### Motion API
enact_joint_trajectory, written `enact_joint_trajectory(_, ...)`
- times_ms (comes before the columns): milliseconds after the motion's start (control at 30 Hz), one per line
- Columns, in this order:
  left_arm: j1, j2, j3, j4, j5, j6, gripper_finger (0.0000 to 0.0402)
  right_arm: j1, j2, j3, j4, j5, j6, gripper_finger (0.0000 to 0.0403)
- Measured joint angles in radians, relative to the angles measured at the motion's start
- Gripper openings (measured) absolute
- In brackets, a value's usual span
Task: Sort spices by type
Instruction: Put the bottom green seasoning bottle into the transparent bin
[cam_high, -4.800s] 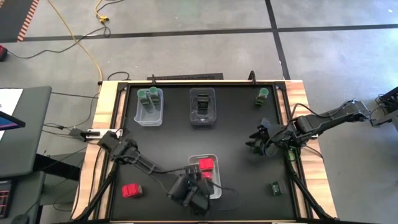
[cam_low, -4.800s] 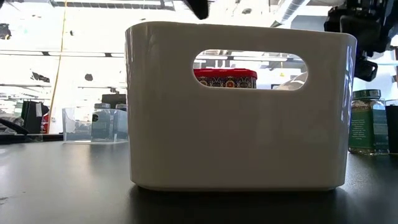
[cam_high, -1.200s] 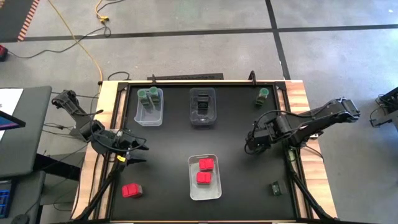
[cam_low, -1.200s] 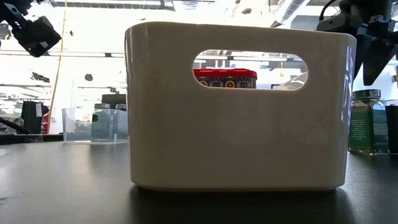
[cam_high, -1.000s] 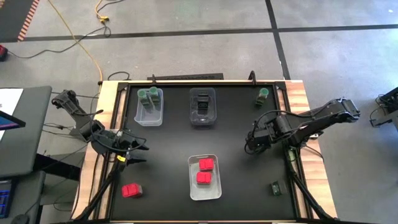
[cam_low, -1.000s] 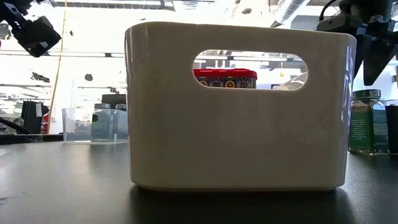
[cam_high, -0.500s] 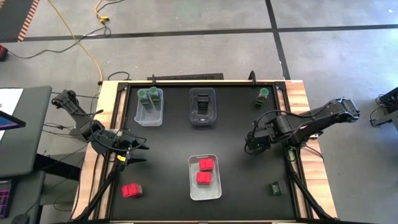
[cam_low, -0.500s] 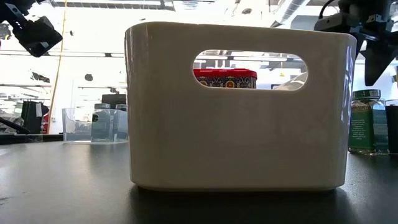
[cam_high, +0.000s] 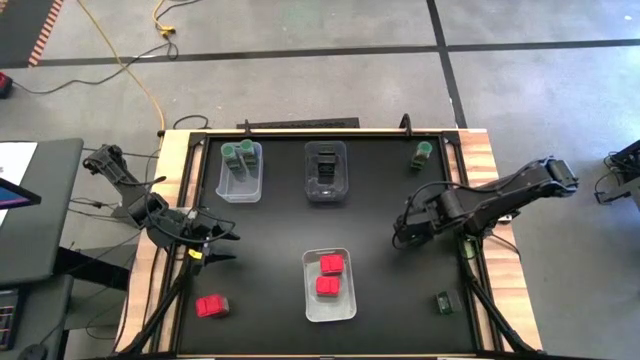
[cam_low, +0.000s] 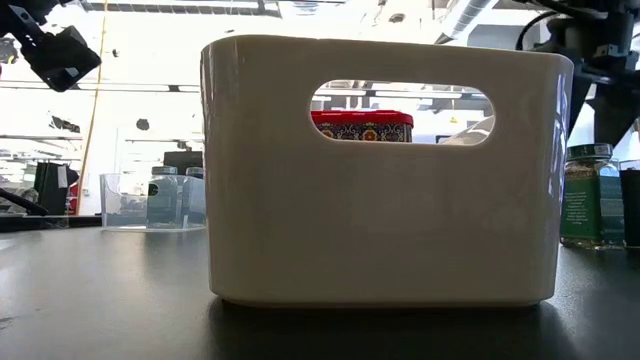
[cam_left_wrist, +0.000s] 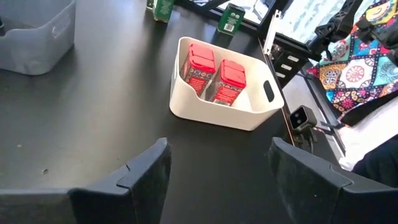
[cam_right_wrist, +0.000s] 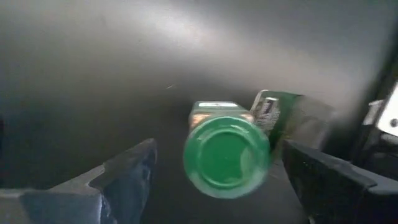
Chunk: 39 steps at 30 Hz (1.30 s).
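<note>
The right claw (cam_high: 402, 232) hangs over the right half of the black counter (cam_high: 270, 240) with its fingers spread wide, holding nothing; its wrist view looks straight down on a green-lidded jar (cam_right_wrist: 227, 154) standing between the two fingers (cam_right_wrist: 124, 168) without touching either, and a dark box (cam_right_wrist: 283, 118) stands just beside that jar. The left claw (cam_high: 228, 243) waits near the counter's left edge, fingers parted and empty, pointed toward the middle. In the front centre sits a white bin (cam_high: 309, 300) holding two red packets (cam_high: 328, 275) side by side; the low view shows one of them through the bin's handle slot. A third red packet (cam_high: 211, 306) lies alone on the counter near the front left corner. At the back left, a clear bin (cam_high: 225, 185) holds two green-lidded jars, and next to it a second clear bin (cam_high: 311, 190) holds dark boxes. Another green-lidded jar (cam_high: 422, 154) stands loose near the back right corner, and one dark box (cam_high: 441, 302) lies by itself near the front right corner.
</note>
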<state>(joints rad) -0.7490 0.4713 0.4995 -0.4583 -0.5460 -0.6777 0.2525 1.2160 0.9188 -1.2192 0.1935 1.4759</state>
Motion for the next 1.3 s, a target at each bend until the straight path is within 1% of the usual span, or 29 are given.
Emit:
enact_joint_trajectory(167,0.0,0.0,0.0,0.0,-0.002,0.0,0.0258,-0.002,0.0,-0.04,0.069,-0.014,0.001,0.0367)
enact_joint_trajectory(300,0.0,0.0,0.0,0.0,-0.003,0.0,0.0258,-0.015,0.0,-0.079,0.097,-0.053,0.0,0.0357)
enact_joint_trajectory(400,0.0,0.0,0.0,0.0,-0.003,0.0,0.0258,-0.02,0.0,-0.106,0.125,-0.061,0.0,0.0347)
enact_joint_trajectory(567,0.0,0.0,0.0,0.0,-0.003,0.0,0.0258,-0.023,0.0,-0.132,0.164,-0.062,0.005,0.0324)
enact_joint_trajectory(667,0.0,0.0,0.0,0.0,-0.004,0.019,0.0258,-0.027,0.0,-0.145,0.168,-0.065,0.038,0.0309)
enact_joint_trajectory(1000,0.0,0.0,0.0,0.0,-0.003,0.045,0.0258,-0.058,0.0,-0.152,0.19,-0.065,0.081,0.0263)
enact_joint_trajectory(1167,0.0,0.0,0.0,0.0,-0.003,0.045,0.0258,-0.098,0.0,-0.152,0.205,-0.064,0.074,0.0218)
enact_joint_trajectory(1300,0.0,0.0,0.0,0.0,-0.003,0.026,0.0258,-0.127,0.001,-0.133,0.221,-0.063,0.064,0.0218)
